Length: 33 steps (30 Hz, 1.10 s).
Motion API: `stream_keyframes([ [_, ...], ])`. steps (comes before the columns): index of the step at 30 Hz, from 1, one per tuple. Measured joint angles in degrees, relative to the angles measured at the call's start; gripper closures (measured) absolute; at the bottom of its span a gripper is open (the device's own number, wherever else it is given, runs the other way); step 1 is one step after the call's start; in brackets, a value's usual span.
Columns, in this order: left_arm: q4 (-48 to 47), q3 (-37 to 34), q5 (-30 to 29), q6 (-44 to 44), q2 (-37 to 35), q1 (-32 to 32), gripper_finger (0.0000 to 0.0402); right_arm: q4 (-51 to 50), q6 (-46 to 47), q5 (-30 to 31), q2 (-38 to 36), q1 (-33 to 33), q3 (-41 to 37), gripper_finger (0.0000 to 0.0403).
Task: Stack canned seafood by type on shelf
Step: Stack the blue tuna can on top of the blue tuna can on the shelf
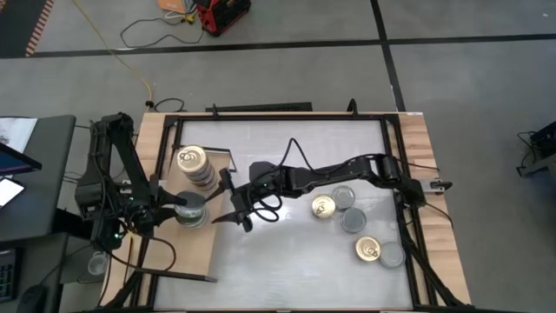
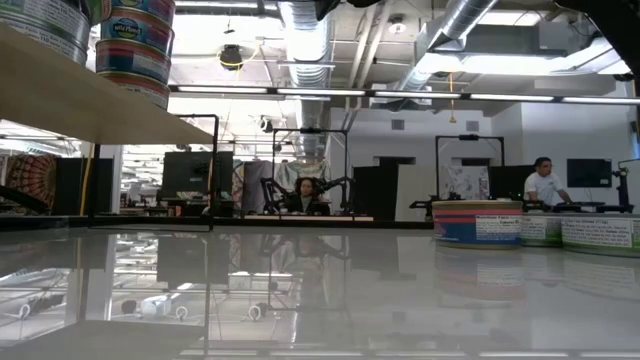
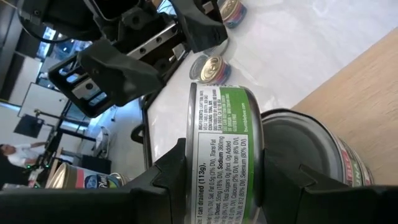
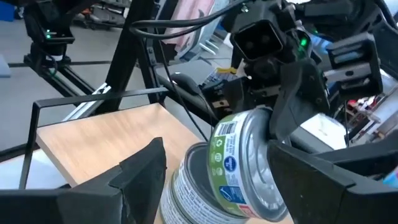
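Note:
On the shelf, a light wooden board at the table's left, stands a stack of gold-topped tins. Nearer the front is a lower stack of silver-topped tins. My left gripper is shut on a green-labelled tin right over that lower stack. My right gripper hovers open just to the right of it, holding nothing. In the low view the shelf board and the gold stack show at the upper left. My left gripper pinches the green-labelled tin between its two fingers, one on each flat face; one finger lies on the silver face. It reaches in from the table's left, slanting slightly down. The tin stands tilted on edge, its lower rim at the lower stack's top; whether they touch, I cannot tell.
Several loose tins lie on the white tabletop at the right, gold-topped and silver-topped. A black frame runs along the table's edges. In the low view, people sit in the room behind.

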Motion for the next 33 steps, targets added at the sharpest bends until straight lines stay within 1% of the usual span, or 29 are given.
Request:
stream_keyframes([
  [2, 0.01, 0.00, 0.09, -0.02, 0.00, 0.00, 0.0261, 2.45, -0.23, 0.16, 0.95, -0.01, 0.01, 0.0092],
  [4, 0.27, 0.00, 0.55, -0.03, 0.00, 0.00, 0.0261, 5.08, 1.10, 2.42, 1.85, -0.04, 0.03, 0.0092],
  [9, 0.50, 0.07, 1.45, -2.17, 0.07, 0.00, 0.0261, 6.87, 0.59, 6.28, 3.75, -0.61, -0.02, 0.0092],
  [13, 0.48, 0.07, 1.97, -2.75, 0.11, 0.00, 0.0256, 8.41, -0.21, 6.55, 3.69, -0.53, 0.00, 0.0092],
  [22, 0.46, 0.04, 2.50, -3.04, 0.15, 0.00, 0.0220, 9.63, -0.05, 8.36, 3.69, -1.35, 0.00, 0.0092],
  [28, 0.76, 0.00, 2.66, -3.17, 0.15, 0.00, 0.0216, 8.73, 1.05, 8.32, 3.69, -1.64, 0.00, 0.0092],
  [33, 2.62, 0.00, 3.98, -3.04, 0.15, 0.00, 0.0215, 7.78, 1.07, 8.29, 3.72, -1.64, 0.00, 0.0092],
])
